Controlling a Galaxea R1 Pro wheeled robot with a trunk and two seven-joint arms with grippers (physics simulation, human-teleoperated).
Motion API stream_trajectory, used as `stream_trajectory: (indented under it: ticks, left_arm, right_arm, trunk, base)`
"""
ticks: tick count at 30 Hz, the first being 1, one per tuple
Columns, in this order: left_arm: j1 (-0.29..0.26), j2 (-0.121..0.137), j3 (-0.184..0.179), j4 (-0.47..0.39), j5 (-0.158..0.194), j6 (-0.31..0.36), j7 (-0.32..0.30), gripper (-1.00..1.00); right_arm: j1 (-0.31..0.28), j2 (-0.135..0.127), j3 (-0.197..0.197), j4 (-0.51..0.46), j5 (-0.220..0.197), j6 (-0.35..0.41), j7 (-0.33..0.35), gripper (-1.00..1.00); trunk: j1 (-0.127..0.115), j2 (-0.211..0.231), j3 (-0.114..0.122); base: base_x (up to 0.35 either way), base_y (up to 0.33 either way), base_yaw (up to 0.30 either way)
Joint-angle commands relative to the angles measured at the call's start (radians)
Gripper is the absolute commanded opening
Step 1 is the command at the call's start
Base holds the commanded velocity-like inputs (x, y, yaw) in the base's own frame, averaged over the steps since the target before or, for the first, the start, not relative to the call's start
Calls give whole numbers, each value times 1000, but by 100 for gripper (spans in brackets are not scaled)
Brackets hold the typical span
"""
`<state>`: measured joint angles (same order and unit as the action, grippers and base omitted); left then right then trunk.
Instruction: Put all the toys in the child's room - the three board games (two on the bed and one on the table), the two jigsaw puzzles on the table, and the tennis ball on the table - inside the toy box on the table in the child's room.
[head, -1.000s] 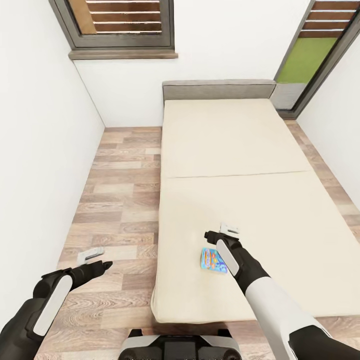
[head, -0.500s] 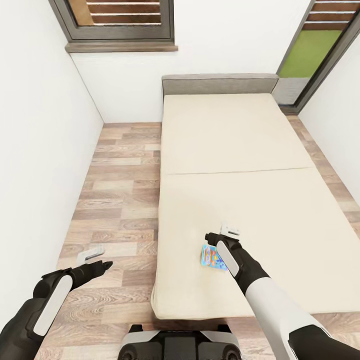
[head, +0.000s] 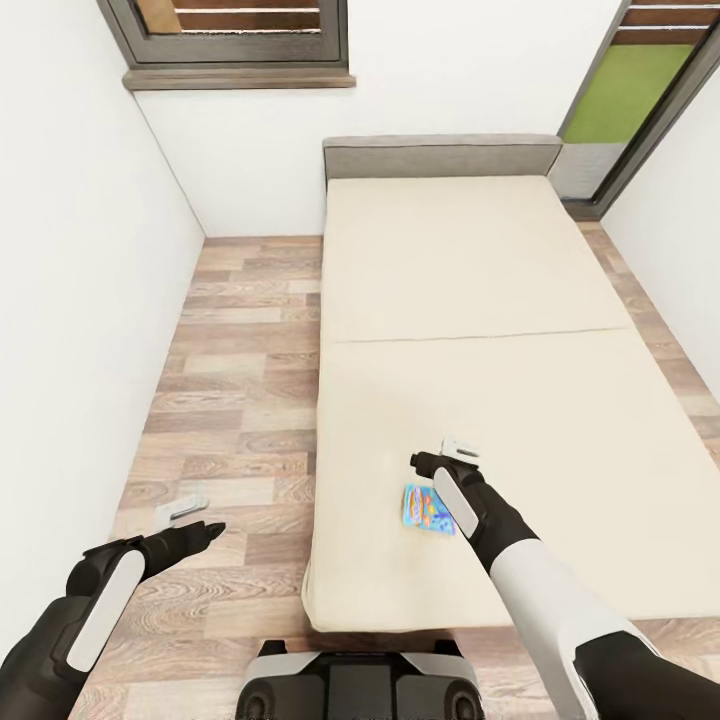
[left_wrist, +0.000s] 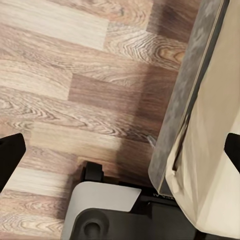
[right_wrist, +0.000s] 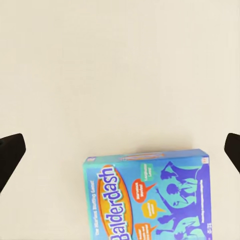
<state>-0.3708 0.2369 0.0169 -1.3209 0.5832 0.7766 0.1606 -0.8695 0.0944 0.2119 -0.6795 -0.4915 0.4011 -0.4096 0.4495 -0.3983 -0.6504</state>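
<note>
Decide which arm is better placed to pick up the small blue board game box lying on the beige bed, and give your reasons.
Right. The right claw hangs open over the beige bed, with the small blue board game box just below it. The left claw is over the wood-plank floor beside the bed.

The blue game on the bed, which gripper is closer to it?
Right. The right gripper hangs just above the blue game on the bed; the left gripper is off over the floor.
</note>
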Motion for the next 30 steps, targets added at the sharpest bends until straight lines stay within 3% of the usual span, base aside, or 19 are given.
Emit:
stream_trajectory:
  ticks: [1, 30]
  left_arm:
    - [0, 0, 0, -1, 11, 4, 9, 100]
    - [0, 2, 1, -1, 10, 3, 8, 100]
  right_arm:
    - [-3, -1, 4, -1, -9, 3, -9, 100]
    - [-40, -1, 4, 20, -10, 6, -9, 100]
  trunk:
    - [0, -2, -3]
    - [0, -2, -50]
  base:
    - [0, 0, 0]
    - [0, 0, 0]
